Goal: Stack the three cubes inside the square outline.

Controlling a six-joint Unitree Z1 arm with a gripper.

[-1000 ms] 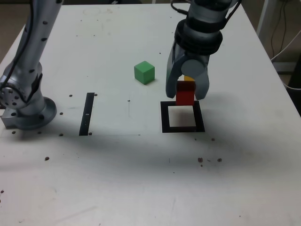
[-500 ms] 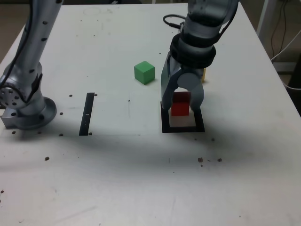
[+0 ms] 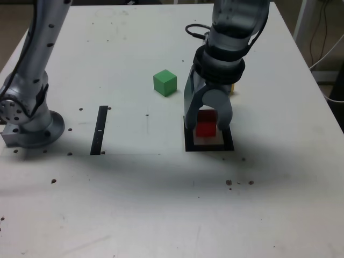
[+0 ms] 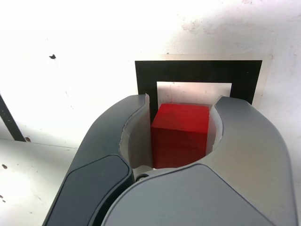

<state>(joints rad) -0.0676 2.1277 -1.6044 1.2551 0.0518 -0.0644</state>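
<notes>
So the gripper point(image 4: 179, 122) has its jaws pinching the red cube point(image 4: 180, 134), 1 finger on each side of it. In the wrist view you can see the top face and 1 side face of the cube, bright red on top and darker below.

That red cube is at the square outline point(image 3: 228, 141), over the white centre. Can't really tell if it's touching the surface or just above it. A strip of the white middle shows next to the cube in both views, so it doesn't fill the whole centre.

The other 2 cubes aren't in the outline. The green cube point(image 3: 165, 83) sits on the white table point(image 3: 123, 199), off to the exterior view's left of the gripper and further back than the outline. The yellow cube point(image 3: 232, 89) is mostly hidden behind the gripper, with just a sliver poking out on the exterior view's right side.

There's also a narrow black strip point(image 3: 99, 130) lying flat on the table, well apart from the outline on the exterior view's left.
</notes>
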